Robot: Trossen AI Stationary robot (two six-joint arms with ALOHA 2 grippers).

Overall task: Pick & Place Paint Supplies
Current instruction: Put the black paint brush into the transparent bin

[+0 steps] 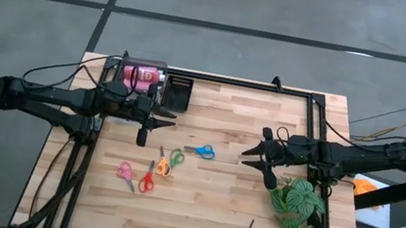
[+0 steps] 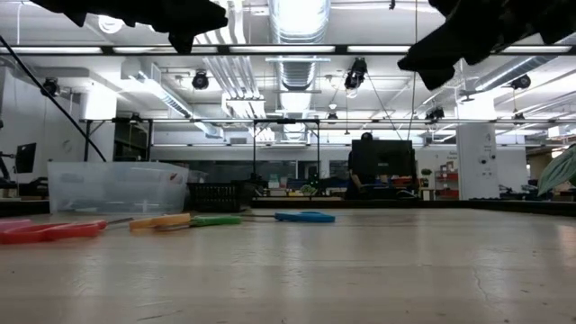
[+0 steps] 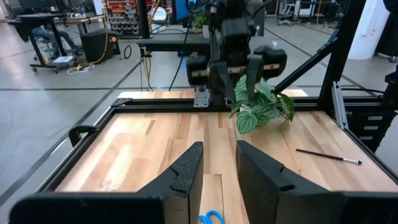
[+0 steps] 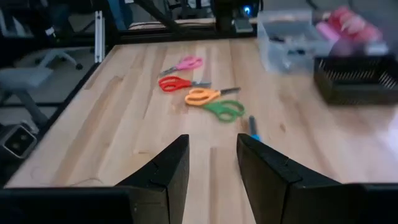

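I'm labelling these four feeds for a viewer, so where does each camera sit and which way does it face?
High view: overhead, straight down on the table; both arms, left gripper, right gripper.
Low view: table height, level across; arms overhead.
Left wrist view: past its open fingers towards the plant and right arm.
Right wrist view: past its open fingers towards the scissors, clear tub.
Shared: the blue scissors show in the high and low views.
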